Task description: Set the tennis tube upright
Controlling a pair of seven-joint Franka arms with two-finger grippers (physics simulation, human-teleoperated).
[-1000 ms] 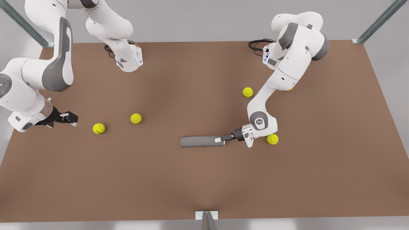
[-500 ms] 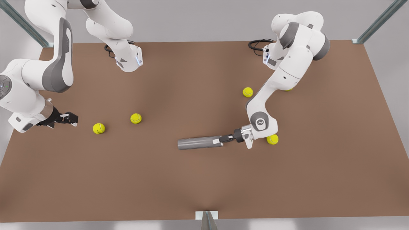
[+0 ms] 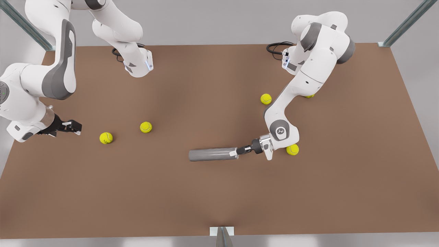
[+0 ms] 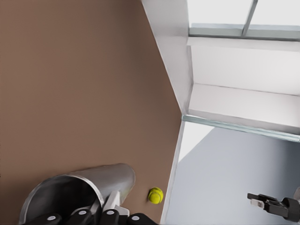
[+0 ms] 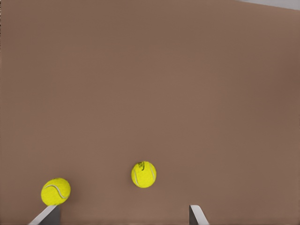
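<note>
— Where is the tennis tube point(image 3: 211, 154)?

— Held roughly on its side above the brown table point(image 3: 219, 192), near the middle, pointing toward the front view's left. The left wrist view looks into its open, silvery-rimmed mouth point(image 4: 70, 194).

— Which arm has it?

— The left gripper point(image 3: 235, 153), on the arm at the front view's right, is clamped on the tube's rim at its near end; one finger point(image 4: 112, 206) sits on the outside wall, another reaches inside.

— And the other arm?

— The right gripper point(image 3: 76, 127) waits high over the table at the front view's left edge, well apart from the tube. Its fingertips point(image 5: 197, 214) stand spread, nothing between them.

— The balls?

— One tennis ball point(image 3: 106, 138) lies just ahead of the right gripper, a second ball point(image 3: 145, 127) a little farther on. A third point(image 3: 292, 149) rests beside the left arm's wrist, a fourth point(image 3: 265, 99) behind its forearm.
</note>
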